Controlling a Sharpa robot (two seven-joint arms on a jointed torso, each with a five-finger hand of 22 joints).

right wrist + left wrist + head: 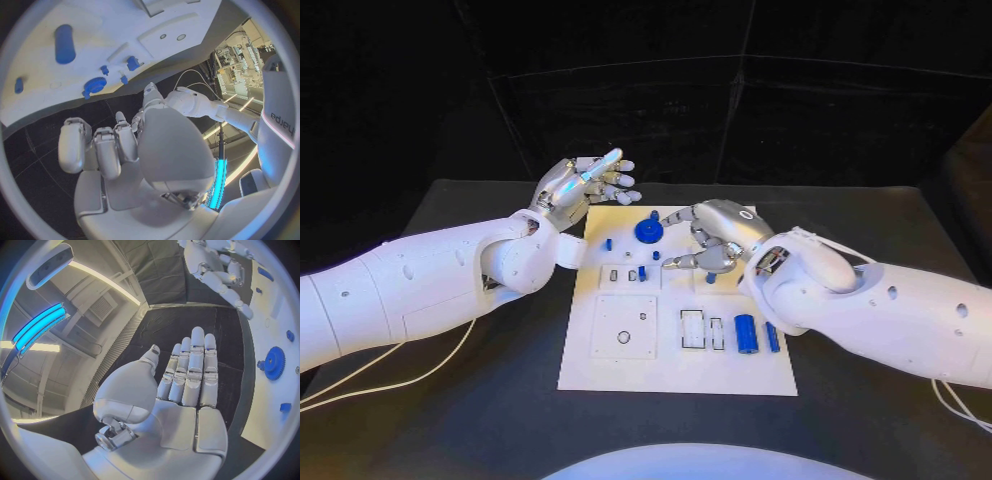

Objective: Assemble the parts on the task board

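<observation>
The left hand (586,185) is hovering past the far left corner of the task board (733,375), fingers stretched out flat and together, holding nothing; its wrist view is showing a bare palm (187,390) beside the board's edge. On the white board, the parts are lying scattered: a small blue peg (607,243) near the left edge, a blue gear (648,230) at the far middle, small blue pieces (642,273) set among the recessed slots, and, nearer the robot, a thick blue cylinder (746,334) lying next to a slim blue rod (772,337). The right hand (711,240) is hanging well above the board beside the gear, fingers curled inward with nothing visibly between them.

The parts are looking like small rigid plastic: light, stiff, smooth enough to be slipping from metal fingertips. The gear is probably best being pinched across its toothed rim, where the teeth are giving purchase. The cylinder and rod are likely to be rolling when nudged, so each is calling for a pinch across its middle, from both sides at once.
</observation>
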